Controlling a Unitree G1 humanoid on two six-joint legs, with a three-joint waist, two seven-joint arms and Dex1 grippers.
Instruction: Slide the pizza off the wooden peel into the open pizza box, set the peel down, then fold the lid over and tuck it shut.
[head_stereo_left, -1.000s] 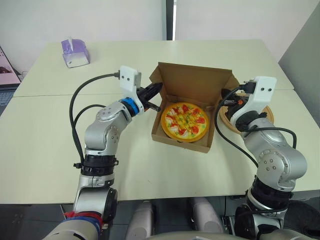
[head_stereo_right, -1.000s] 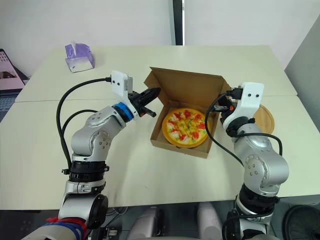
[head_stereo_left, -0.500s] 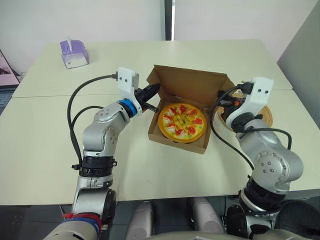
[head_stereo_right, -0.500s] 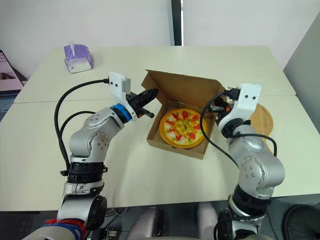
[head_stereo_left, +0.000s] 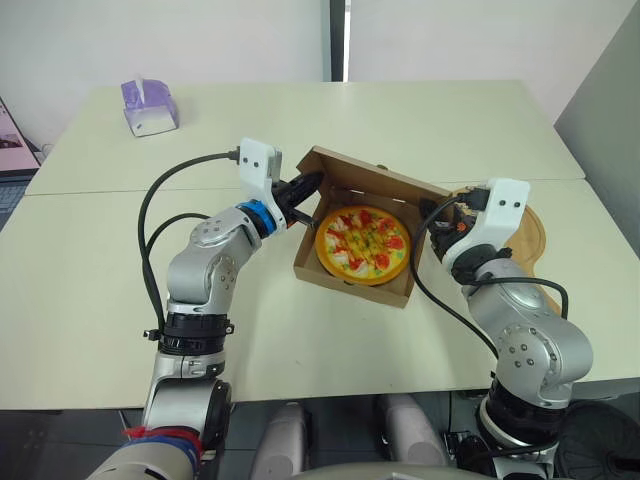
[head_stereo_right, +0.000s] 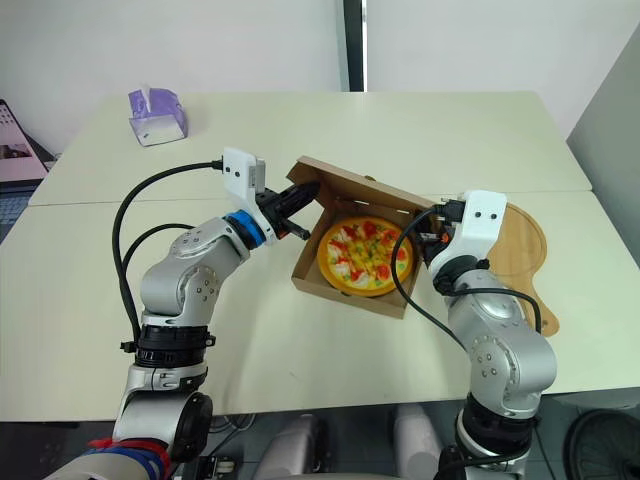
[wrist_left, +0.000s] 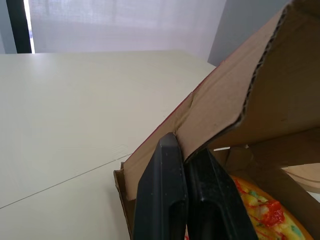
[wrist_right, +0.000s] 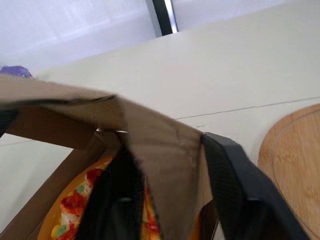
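On the cream desk (head_stereo_left: 300, 330), holds the likely light, bendy cardboard lid (wrist_left: 280, 70) by its side flaps, left gripper (wrist_left: 182, 145) pinched on one, right gripper (wrist_right: 166, 145) at the other, hold unclear.

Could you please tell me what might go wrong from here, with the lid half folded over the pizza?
1. The jaws of the left gripper pinch only the thin side flap of the lid, so the cardboard could slip out or crease.
2. The side flaps hang above the pizza and might land on its toppings instead of tucking inside the box walls.
3. The right gripper is at the other corner; uneven pushing may slide the box.
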